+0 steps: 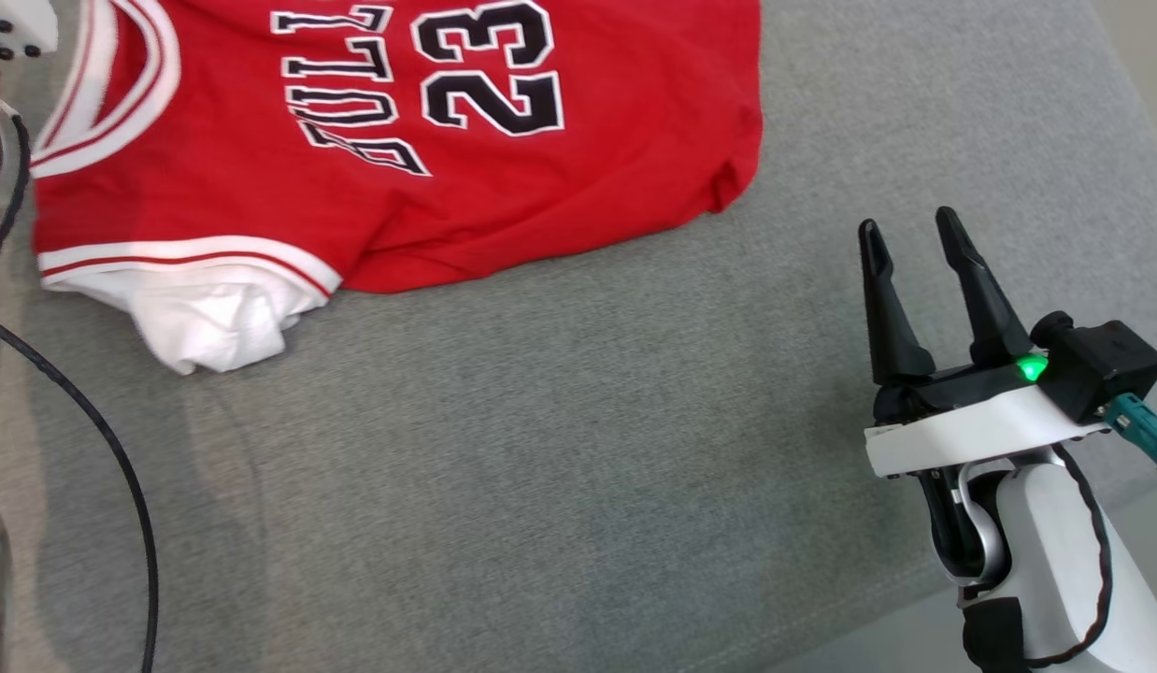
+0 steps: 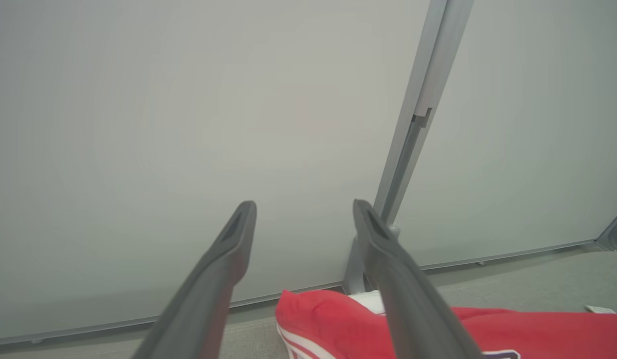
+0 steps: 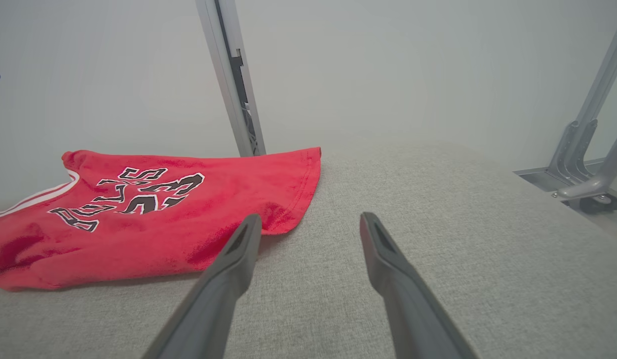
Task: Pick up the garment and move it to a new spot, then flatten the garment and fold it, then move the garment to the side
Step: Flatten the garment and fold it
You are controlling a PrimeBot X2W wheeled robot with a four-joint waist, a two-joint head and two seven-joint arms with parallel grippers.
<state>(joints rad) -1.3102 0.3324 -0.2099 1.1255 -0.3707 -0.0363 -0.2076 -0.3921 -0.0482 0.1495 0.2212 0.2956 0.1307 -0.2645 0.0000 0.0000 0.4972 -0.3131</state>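
One garment, a red jersey [image 1: 354, 140], knit cloth with a soft matte look, white and red striped trim at neck and armhole, black print outlined in white: "23" and block letters. It lies on a grey woven cloth surface [image 1: 541, 467] with a coarse fuzzy weave, at the upper left of the head view, mostly flat, with a few wrinkles at the near right corner

A crumpled white cloth layer [image 1: 214, 327] sticks out from under the armhole trim at the near left corner. Can't tell if it's a lining or a separate piece

The jersey's far part is cut off by the top edge of the head view. Its long axis runs left to right across that view: neck to the robot's left, hem to the right, so the print reads turned sideways

Right gripper [image 1: 907, 220] at lower right, two long tapered dark fingers spread apart, nothing between them, well apart from the jersey, green light [image 1: 1032, 367] glowing at its base

Left gripper [image 2: 303, 204]: fingers spread, nothing between, aimed at a smooth pale wall panel [image 2: 139, 124]. The jersey's edge shows low between and behind them, touching or not I can't tell

A thin black cable [image 1: 121, 467] curves along the left edge, both ends cut off. A grey metal post [image 2: 423, 99] stands behind the jersey
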